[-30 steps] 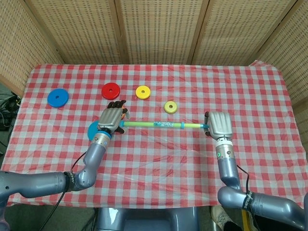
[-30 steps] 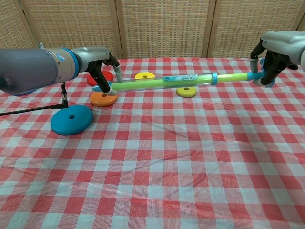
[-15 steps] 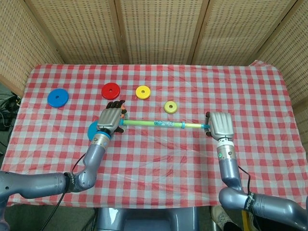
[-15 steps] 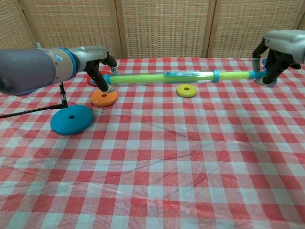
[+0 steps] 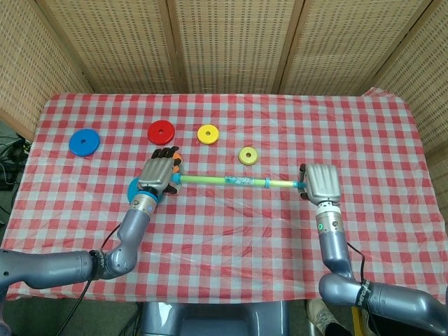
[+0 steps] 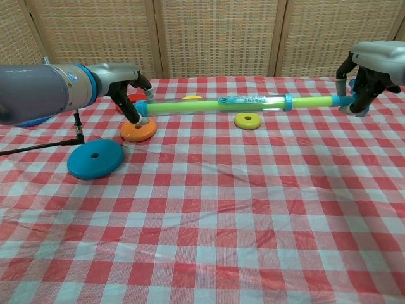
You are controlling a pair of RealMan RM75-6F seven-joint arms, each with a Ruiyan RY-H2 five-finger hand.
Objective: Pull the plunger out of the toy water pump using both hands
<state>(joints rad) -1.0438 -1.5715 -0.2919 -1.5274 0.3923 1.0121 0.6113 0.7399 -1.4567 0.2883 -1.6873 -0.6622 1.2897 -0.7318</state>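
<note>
Toy water pump (image 6: 218,104) held level above the table (image 6: 253,209), spanning both hands. Left hand (image 5: 159,172) grips the barrel end; right hand (image 5: 319,181) clasps the plunger (image 6: 313,101) handle. Looks light, rigid plastic, likely slick; hold at the ends, pull straight along its axis. Count: one pump, six discs — two blue, one red, two yellow, one orange
</note>
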